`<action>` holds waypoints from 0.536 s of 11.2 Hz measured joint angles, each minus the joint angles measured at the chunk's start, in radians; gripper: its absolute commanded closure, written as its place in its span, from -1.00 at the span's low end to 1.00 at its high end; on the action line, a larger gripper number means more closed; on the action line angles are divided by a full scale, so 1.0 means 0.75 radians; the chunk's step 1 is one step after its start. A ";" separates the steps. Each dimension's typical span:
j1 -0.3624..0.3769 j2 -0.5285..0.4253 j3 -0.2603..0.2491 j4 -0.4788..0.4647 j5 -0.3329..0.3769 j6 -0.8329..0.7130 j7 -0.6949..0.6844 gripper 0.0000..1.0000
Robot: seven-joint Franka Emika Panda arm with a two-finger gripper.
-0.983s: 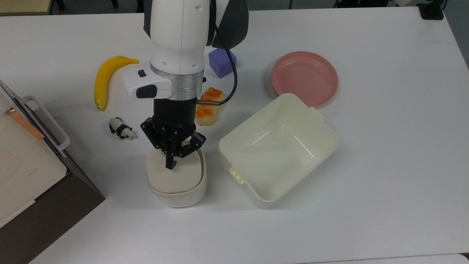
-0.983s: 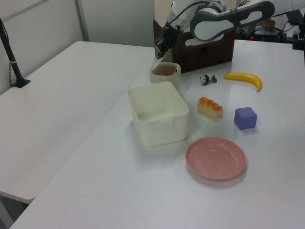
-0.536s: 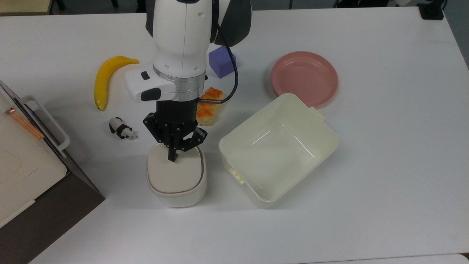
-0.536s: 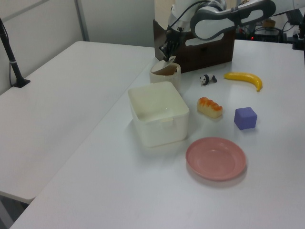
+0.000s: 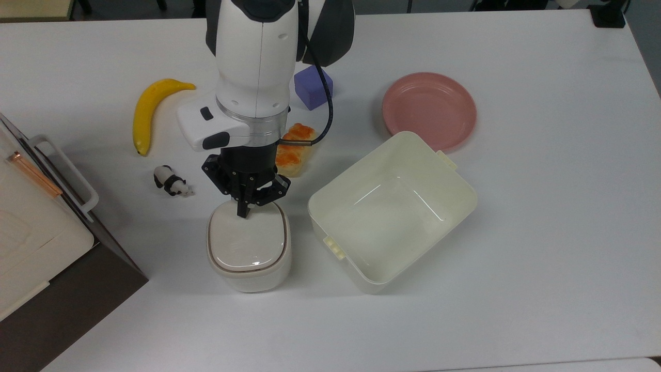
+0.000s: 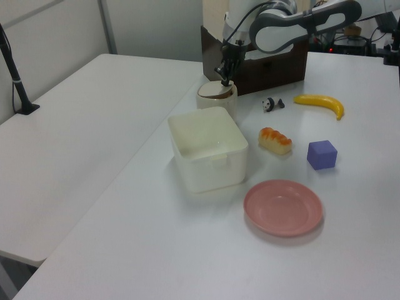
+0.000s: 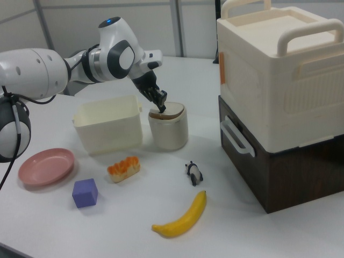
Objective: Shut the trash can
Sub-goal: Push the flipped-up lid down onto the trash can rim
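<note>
Two risks stand out w/ the trash can, which sits low-centre-left in the top view, just left of the big lidless tub. First: the lid looks nearly flat in the top view, but in the right view it seems slightly raised on one side, so it prob isn't latched yet. If the arm lifts off now, the lid could spring back up. Second: the pincer presses at the lid's upper edge in the top view, not its middle; a push that far off-centre could tip or slide the light can on the tabletop, maybe into the tub beside it.

Pincer state: fingers drawn together to a narrow tip, clenched, nothing grasped between them. That tip touches or sits just above the lid's upper edge in the top view; exact contact is hard to tell. In the left view the pincer comes down on the can in the upper middle of the frame; in the right view the pincer meets the can at centre.

Panda toy, banana, bread, purple block and pink plate lie apart from the can, not in the way.
</note>
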 measured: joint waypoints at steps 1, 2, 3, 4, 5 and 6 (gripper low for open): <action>-0.001 0.000 0.000 -0.002 0.000 -0.004 -0.006 1.00; -0.001 0.000 0.000 -0.005 0.000 -0.004 -0.010 1.00; -0.002 0.000 0.000 -0.008 0.000 -0.004 -0.018 1.00; -0.002 0.000 0.000 -0.011 0.000 -0.004 -0.022 1.00; -0.003 0.001 0.000 -0.018 0.000 -0.004 -0.025 1.00; -0.004 0.001 0.000 -0.028 0.000 -0.004 -0.029 1.00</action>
